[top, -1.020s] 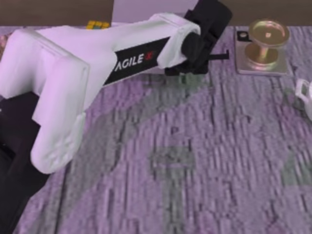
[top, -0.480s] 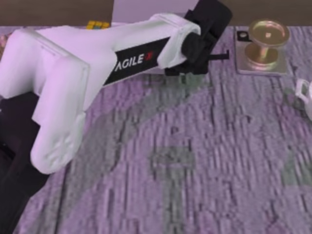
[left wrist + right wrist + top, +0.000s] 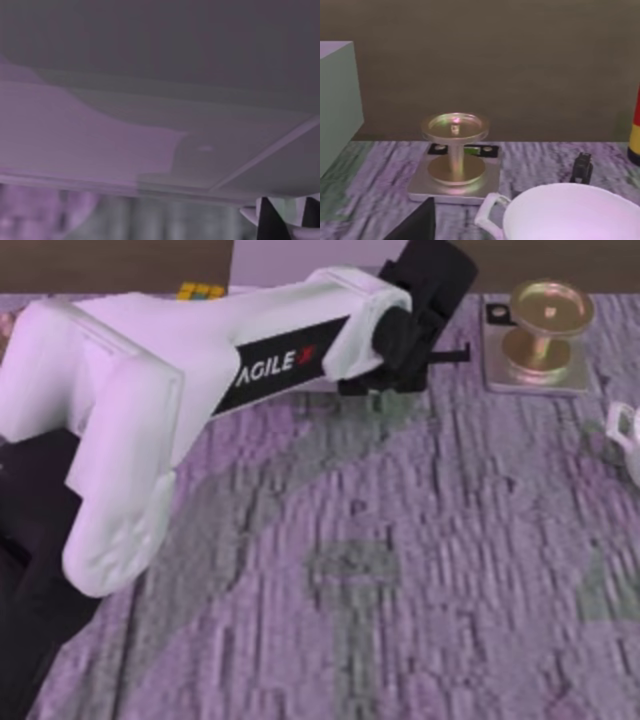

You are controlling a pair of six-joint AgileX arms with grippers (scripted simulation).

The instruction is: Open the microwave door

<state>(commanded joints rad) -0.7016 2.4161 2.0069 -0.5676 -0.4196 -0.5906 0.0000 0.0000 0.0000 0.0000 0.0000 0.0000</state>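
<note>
Left gripper (image 3: 425, 335), at the end of the arm stretched across the table's far left, sits up against the front of the microwave (image 3: 300, 255), which stands at the far edge of the table and is mostly hidden under that arm. Whether its fingers are spread or clamped cannot be told. The left wrist view is filled by a pale grey panel, probably the microwave door (image 3: 165, 125), very close to the camera; its handle is not discernible. No gap at the door is visible, so opening appears not yet accomplished. The right arm is parked off the right edge, near a gold scale (image 3: 537, 335) and a white bowl (image 3: 575, 212).
</note>
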